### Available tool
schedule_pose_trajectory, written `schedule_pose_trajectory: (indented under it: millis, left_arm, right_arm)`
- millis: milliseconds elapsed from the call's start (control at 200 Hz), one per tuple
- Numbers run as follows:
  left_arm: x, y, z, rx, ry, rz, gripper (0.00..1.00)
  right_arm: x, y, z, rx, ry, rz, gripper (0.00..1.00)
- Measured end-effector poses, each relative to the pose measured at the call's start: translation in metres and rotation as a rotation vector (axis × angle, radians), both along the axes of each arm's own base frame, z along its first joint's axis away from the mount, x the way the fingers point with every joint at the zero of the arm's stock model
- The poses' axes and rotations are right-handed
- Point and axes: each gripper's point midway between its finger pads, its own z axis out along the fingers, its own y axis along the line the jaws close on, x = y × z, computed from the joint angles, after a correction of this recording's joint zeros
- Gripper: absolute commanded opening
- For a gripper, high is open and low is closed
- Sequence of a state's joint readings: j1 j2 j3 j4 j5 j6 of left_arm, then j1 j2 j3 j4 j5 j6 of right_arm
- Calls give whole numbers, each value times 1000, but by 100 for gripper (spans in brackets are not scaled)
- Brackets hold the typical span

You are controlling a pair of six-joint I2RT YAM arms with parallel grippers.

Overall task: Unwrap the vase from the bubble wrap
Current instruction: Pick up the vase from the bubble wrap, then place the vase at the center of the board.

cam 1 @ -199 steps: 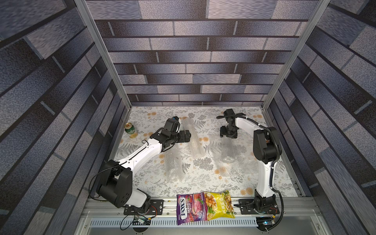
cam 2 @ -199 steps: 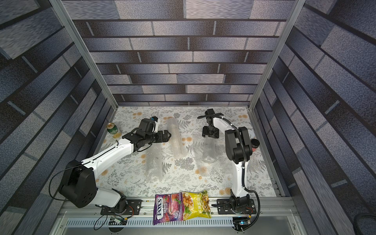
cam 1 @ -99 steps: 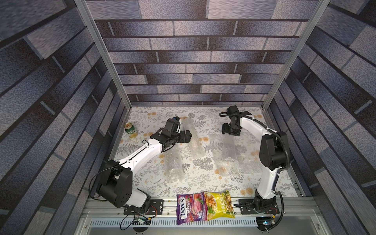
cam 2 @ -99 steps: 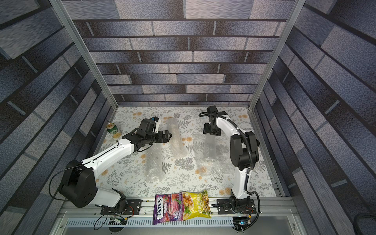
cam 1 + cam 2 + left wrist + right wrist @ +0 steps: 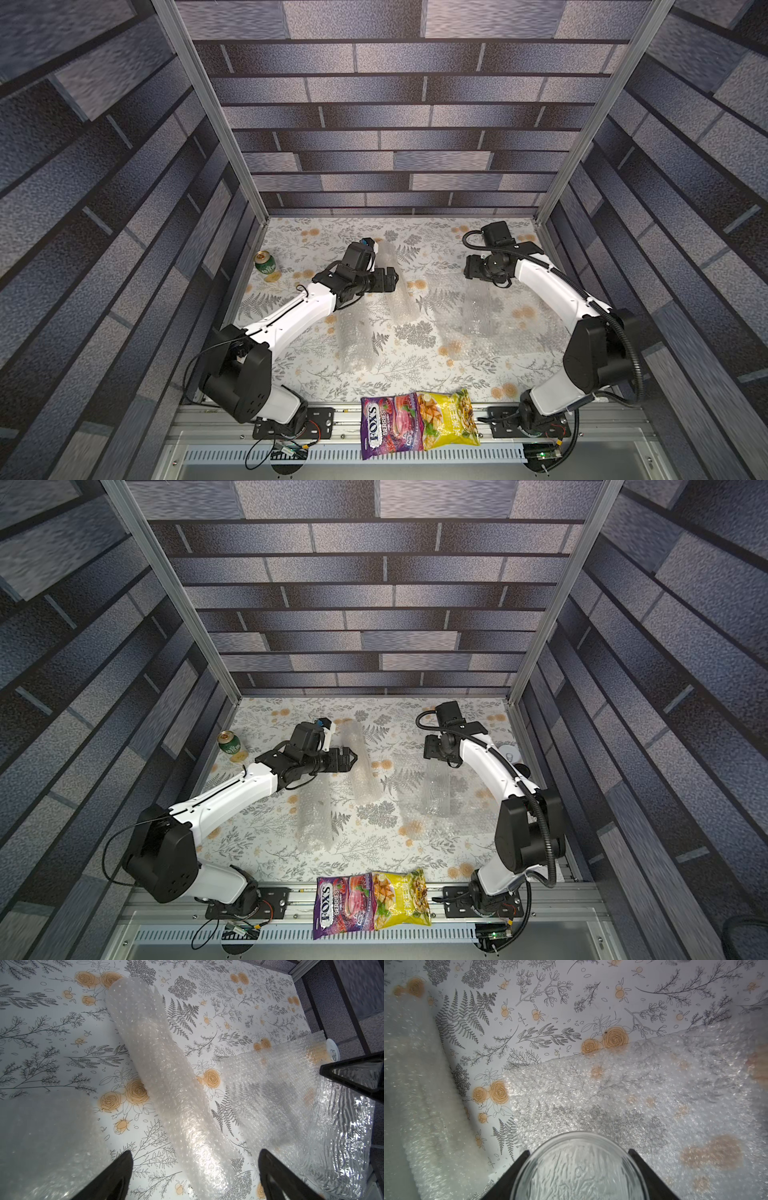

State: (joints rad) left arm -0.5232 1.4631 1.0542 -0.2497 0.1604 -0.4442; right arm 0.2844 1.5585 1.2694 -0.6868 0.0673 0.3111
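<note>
My right gripper is shut on one end of a clear ribbed glass vase. The vase is bare and hangs over a flat, spread sheet of bubble wrap. I cannot tell whether its far end touches the sheet. My left gripper is open, with nothing between its fingers. It hovers over a rolled bundle of bubble wrap at the middle of the table.
A second rolled bundle lies nearer the front. A green can stands at the far left edge. Two snack bags lie on the front rail. A small white round object sits by the right wall.
The right arm's elbow has swung out to the right, and its gripper has shifted slightly right with the vase. The left arm has moved slightly right.
</note>
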Motion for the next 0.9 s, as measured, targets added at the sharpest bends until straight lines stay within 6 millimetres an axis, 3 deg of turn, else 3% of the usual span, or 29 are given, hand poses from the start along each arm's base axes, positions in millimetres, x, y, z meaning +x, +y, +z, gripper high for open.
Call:
schedule_pose_trajectory:
  millis: [331, 661, 902]
  left_arm:
    - [4, -3, -4, 6, 11, -1, 95]
    - [9, -5, -6, -5, 19, -7, 95]
    - [23, -2, 3, -35, 6, 5, 95]
  right_arm:
    - [2, 7, 32, 26, -274, -9, 35]
    - [23, 32, 114, 44, -642, 17, 33]
    - [56, 47, 121, 24, -791, 9, 33]
